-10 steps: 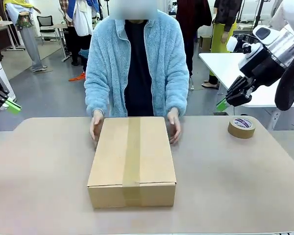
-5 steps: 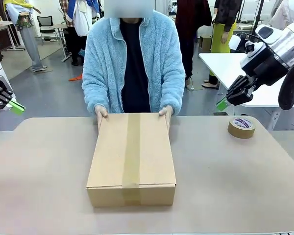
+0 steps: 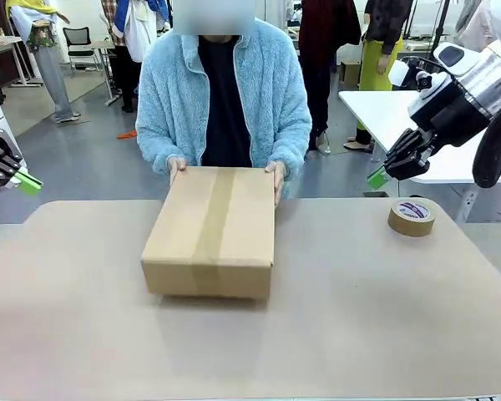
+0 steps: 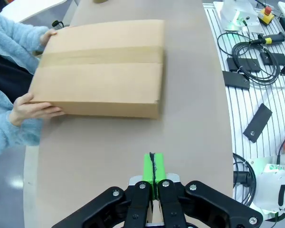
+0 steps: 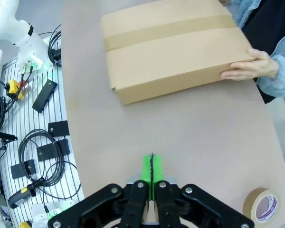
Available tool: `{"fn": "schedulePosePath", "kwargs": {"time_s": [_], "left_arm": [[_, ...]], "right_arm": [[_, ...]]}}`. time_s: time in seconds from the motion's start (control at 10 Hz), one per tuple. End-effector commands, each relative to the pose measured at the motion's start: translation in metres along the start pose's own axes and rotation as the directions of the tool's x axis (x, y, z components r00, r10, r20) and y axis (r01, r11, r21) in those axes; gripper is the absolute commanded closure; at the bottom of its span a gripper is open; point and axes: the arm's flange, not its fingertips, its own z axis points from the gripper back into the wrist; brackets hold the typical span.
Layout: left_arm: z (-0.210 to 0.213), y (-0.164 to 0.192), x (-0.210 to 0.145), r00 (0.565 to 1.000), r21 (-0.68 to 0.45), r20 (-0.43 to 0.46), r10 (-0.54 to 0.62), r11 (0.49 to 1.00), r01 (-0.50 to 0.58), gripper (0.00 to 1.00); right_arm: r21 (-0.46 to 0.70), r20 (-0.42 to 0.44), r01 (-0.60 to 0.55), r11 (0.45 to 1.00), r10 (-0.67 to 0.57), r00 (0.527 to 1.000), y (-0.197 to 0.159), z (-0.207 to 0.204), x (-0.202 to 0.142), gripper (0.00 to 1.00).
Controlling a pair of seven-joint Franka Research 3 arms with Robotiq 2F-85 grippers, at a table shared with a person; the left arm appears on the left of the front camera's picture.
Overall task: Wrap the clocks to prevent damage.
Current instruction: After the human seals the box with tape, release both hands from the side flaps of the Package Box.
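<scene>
The brown cardboard box sealed with a strip of tan packing tape (image 3: 210, 230) now has its far end raised off the beige table (image 3: 384, 334), its near edge low over the table, tipped toward the robot; a moment ago it lay flat in the middle of the table, farther forward. The person in the fluffy light-blue jacket has shifted both hands from the box's sides to its far corners, one hand (image 3: 176, 166) at the left corner and the other hand (image 3: 276, 177) at the right, and is lifting and drawing it back. The clocks themselves cannot be seen; by my reading, the sealed box is being taken away or turned over, so this stage belongs to the person, not the arms.

The roll of brown packing tape (image 3: 412, 216) lies flat near the table's right side, well apart from the box.

Both tools wait aside. The left gripper (image 3: 23, 181) hangs off the table's left edge, its green pads pressed together on nothing. The right gripper (image 3: 377, 177) hovers above the tape roll, likewise fully closed and empty, touching nothing.
</scene>
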Motion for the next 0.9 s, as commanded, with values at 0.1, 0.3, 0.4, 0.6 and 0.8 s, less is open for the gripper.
{"fn": "schedulePosePath", "kwargs": {"time_s": [0.1,0.3,0.4,0.6,0.8], "left_arm": [[-0.002,0.002,0.0,1.0,0.013,0.003,0.007,1.0,-0.008,1.0],[-0.002,-0.008,0.0,0.999,0.001,0.034,-0.004,1.0,0.004,0.58],[0.0,-0.006,0.003,1.0,0.001,0.026,-0.015,1.0,0.015,0.4],[0.0,-0.015,0.002,0.999,0.026,0.032,-0.005,1.0,0.004,0.37],[-0.004,-0.005,0.005,1.0,-0.002,0.026,-0.007,1.0,0.007,0.0]], "right_arm": [[-0.012,-0.005,-0.001,1.0,0.001,1.0,0.0,-0.001,-0.002,0.99],[-0.012,-0.005,-0.001,1.0,0.001,1.0,0.0,-0.001,-0.002,0.99],[-0.012,-0.005,-0.001,1.0,0.001,1.0,0.0,-0.001,-0.002,0.99],[-0.012,-0.005,-0.001,1.0,0.001,1.0,0.0,-0.001,-0.002,0.99],[-0.012,-0.005,-0.001,1.0,0.001,1.0,0.0,-0.001,-0.002,0.99]]}}
